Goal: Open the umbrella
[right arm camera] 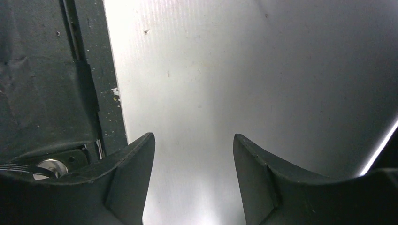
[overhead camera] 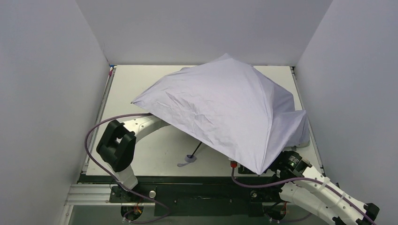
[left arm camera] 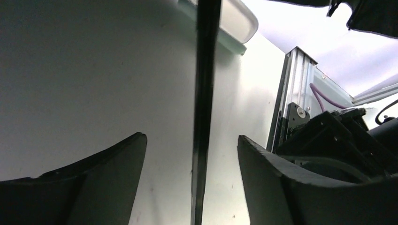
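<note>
Most of the job looks done: the umbrella (overhead camera: 225, 108) stands spread over the centre and right of the top view, though its right edge droops, so locking may remain. The left gripper (left arm camera: 191, 140) stands wide around the shaft (left arm camera: 205, 70), not touching it; the right gripper (right arm camera: 193, 138) gapes wide, empty

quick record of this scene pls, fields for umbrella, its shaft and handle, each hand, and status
umbrella: spread but sagging and tilted, covering most of the table
left hand: open, not gripping
right hand: open, empty, over bare table
shaft: thin, black, runs through the left hand's gap, clear on both sides
handle: pokes out under the umbrella's near edge
status: looks largely open; whether it is locked cannot be told
</note>
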Motion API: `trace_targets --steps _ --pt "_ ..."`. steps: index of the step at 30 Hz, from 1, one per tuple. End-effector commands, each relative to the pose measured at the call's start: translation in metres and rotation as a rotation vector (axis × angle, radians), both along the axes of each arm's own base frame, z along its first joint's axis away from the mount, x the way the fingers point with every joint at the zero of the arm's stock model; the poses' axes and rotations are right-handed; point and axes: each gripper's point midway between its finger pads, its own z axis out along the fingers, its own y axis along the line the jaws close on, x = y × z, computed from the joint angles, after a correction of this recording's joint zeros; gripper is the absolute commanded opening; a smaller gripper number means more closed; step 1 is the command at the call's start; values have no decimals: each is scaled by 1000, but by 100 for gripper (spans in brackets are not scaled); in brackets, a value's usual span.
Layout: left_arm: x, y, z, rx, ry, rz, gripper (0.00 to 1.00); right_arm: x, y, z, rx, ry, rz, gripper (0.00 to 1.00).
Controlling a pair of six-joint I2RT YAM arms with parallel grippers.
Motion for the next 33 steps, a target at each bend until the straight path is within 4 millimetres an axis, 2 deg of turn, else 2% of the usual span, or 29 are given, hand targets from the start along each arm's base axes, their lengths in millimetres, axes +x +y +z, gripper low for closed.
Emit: trace_targets --steps 1,2,5,9,11,17,21,22,23,24,25,30,33 --pt "1 36 11 60 -109 36 73 14 1 4 -3 -85 -8 58" --pt "1 46 10 85 -131 39 81 13 -3 -1 -26 -83 -9 58" --pt "-4 76 -14 196 -123 63 98 11 -12 -7 -78 -84 7 60" --pt "-11 119 -36 338 -122 64 97 6 -25 -14 -141 -76 18 65" --pt "-20 146 -54 442 -90 59 97 7 -29 -15 -154 -87 19 70" --pt "-31 221 -70 681 -87 123 97 21 -38 -9 -177 -157 -51 82" --pt "-34 265 -77 822 -110 219 97 34 -54 0 -224 -228 -140 86" --pt "-33 278 -84 874 -117 260 97 35 -55 2 -223 -233 -159 86" --pt "-31 284 -77 874 -161 298 97 37 -58 4 -224 -245 -181 87" --pt "-32 295 -84 918 -168 328 97 38 -60 6 -217 -246 -206 87" --pt "-29 301 -76 920 -218 363 97 39 -63 7 -217 -253 -224 87" --pt "-27 347 -83 1030 -223 504 97 47 -76 13 -198 -268 -357 88" --pt "-23 368 -82 1057 -246 578 97 54 -82 17 -176 -286 -427 88"
